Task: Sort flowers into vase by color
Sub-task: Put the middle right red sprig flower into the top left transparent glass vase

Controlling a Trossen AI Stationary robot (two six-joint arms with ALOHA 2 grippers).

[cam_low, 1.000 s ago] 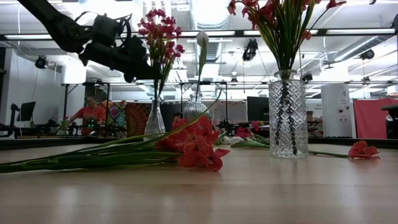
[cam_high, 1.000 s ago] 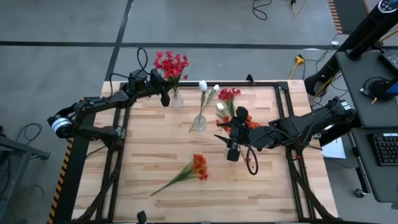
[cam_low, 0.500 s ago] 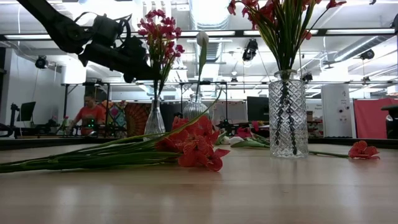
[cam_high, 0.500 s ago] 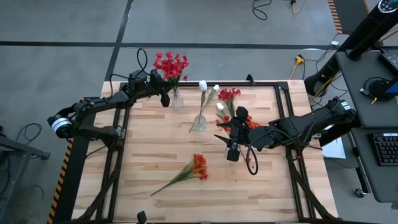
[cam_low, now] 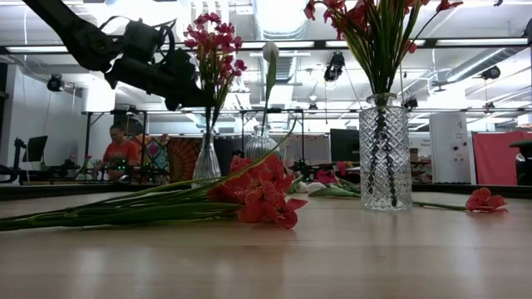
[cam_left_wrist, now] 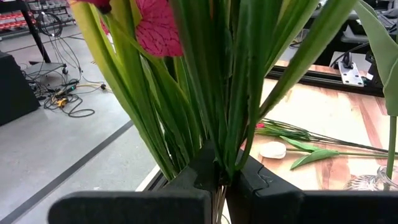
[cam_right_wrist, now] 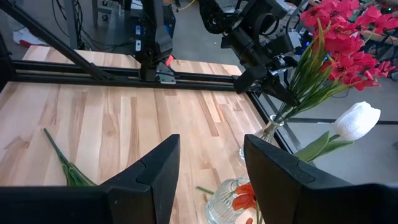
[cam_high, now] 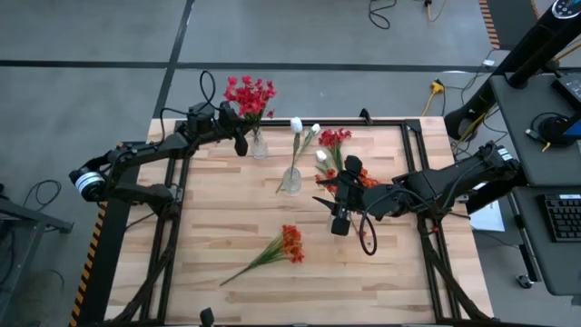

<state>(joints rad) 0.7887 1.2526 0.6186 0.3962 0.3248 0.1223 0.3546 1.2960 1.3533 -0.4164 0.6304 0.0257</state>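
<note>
A crimson-red bunch (cam_high: pixel 250 94) stands in a narrow glass vase (cam_high: pixel 260 147) at the table's far left; my left gripper (cam_high: pixel 240 136) is shut on its stalks. White buds (cam_high: pixel 297 124) stand in a middle vase (cam_high: pixel 290 180). Orange-red flowers (cam_low: pixel 374 21) fill a cut-glass vase (cam_low: pixel 385 154). My right gripper (cam_high: pixel 340 221) hovers open just near of that vase, touching nothing. An orange-red bunch (cam_high: pixel 283 243) lies flat on the table's near middle. A crimson stem (cam_high: pixel 334 138) and a white bud (cam_high: pixel 320 156) lie near the far edge. My left gripper pinches the crimson bunch's green stalks (cam_left_wrist: pixel 217 155) between its two fingers (cam_left_wrist: pixel 199 174), several stalks gathered together. The fingers come roughly level from the table's left, across the stalks, a little above the vase's neck (cam_low: pixel 208 137). The bunch stands upright, with its lower ends in the vase.
Black frame rails (cam_high: pixel 390 122) run along the table's edges. Bare wood lies at the near left (cam_high: pixel 204 227) and near right. The three vases stand close together in the far middle. Beyond the table, a person in red (cam_low: pixel 116 154) sits in the room.
</note>
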